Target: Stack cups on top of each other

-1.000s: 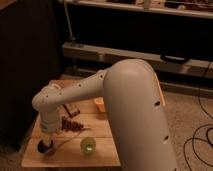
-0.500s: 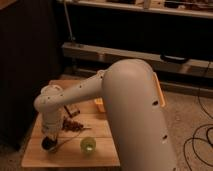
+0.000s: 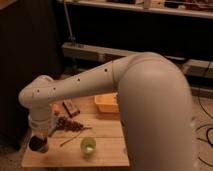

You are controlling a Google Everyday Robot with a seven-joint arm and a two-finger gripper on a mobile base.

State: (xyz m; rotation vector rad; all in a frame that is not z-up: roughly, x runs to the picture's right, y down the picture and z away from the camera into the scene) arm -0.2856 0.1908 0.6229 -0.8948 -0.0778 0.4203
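Observation:
A translucent green cup (image 3: 88, 145) stands upright on the wooden table (image 3: 107, 152), near its front edge. My gripper (image 3: 38, 144) hangs at the end of the white arm (image 3: 85, 85), low over the table's front left corner and well to the left of the green cup. It is shut. The wrist hides whatever may be under or inside it.
A yellow-orange rectangular bin (image 3: 107, 103) sits at the back of the table, partly behind the arm's big shoulder. A brown heap of small bits (image 3: 70, 125), a dark little box (image 3: 70, 106) and a small orange thing (image 3: 56, 109) lie left of centre. Dark shelving stands behind.
The wrist and gripper have risen over the front left corner. The green cup has not moved.

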